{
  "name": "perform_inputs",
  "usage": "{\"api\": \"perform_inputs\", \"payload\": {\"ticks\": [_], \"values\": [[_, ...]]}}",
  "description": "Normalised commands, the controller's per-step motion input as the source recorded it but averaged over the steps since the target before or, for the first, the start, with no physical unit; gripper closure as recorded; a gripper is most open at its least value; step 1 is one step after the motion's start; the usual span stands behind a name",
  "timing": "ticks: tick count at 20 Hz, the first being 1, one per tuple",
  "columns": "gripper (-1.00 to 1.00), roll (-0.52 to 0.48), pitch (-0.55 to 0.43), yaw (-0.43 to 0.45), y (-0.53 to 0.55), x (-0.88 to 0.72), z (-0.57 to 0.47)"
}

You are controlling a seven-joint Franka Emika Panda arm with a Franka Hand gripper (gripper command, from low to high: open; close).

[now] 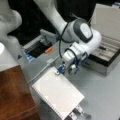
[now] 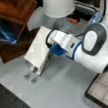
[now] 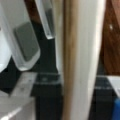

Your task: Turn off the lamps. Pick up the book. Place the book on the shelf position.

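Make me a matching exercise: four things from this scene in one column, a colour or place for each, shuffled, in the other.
Things:
1. book
2. shelf position
3. gripper
4. lamp shade

Descriptions:
A. glossy reddish-brown board
B. white cone at a front view's top
C. white ribbed cover, propped on a metal stand
D. at the book's upper edge

Pairs: 1-C, 2-A, 3-D, 4-B

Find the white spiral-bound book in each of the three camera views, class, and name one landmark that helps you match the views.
A front view: the book lies at bottom centre, just below the gripper.
A front view: the book sits left of centre, tilted on a metal stand.
Wrist view: the book fills the centre as a tall pale edge.
Shared landmark: the reddish-brown shelf position.
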Motion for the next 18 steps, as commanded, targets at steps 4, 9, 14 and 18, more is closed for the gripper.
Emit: {"api": "perform_inputs", "payload": {"ticks": [4,9,14,18], "values": [[1.00,-0.289,0.165,0.104,-0.05,0.02,0.40],[1.00,-0.159,0.161,0.066,0.01,0.01,0.49],[1.00,-0.102,0.095,0.031,0.04,0.03,0.44],[1.00,-0.095,0.090,-0.026,0.06,0.03,0.39]]}}
